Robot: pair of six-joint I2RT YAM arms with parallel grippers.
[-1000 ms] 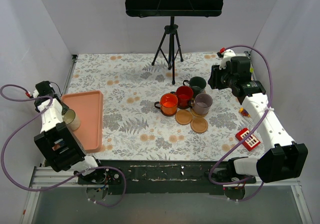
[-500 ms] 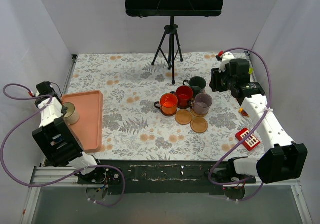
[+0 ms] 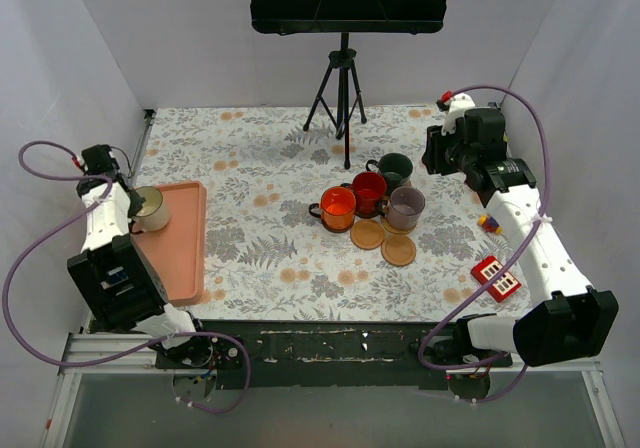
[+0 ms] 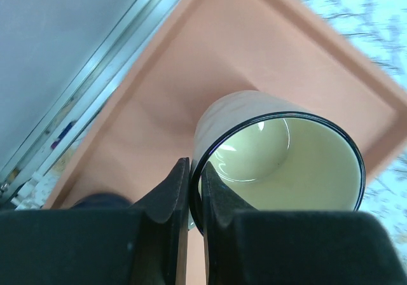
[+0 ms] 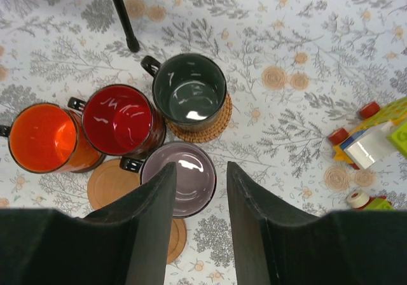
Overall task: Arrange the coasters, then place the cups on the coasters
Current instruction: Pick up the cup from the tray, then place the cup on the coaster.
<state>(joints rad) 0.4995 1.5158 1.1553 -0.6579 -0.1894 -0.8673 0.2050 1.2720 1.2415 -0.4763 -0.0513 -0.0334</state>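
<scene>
Black left claw (image 4: 196, 170) is clenched on the rim of the cream cup (image 4: 280, 164), tilted over the salmon tray (image 4: 254, 56) at the worktop (image 3: 260, 258)'s left side, while the right claw (image 5: 200, 167) hangs parted above the purple-grey cup (image 5: 184, 178) beside the red cup (image 5: 121, 119) and green cup (image 5: 189, 94).

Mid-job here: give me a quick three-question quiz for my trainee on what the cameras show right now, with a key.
1. True or false: the left fingers are shut on the rim of the cream cup.
2. The coaster under the dark green cup is: A woven tan; B dark brown; C orange-brown wood.
3. Which cup shows between the open right fingers in the right wrist view?
Key: 1 true; 2 A; 3 the purple-grey cup.
</scene>
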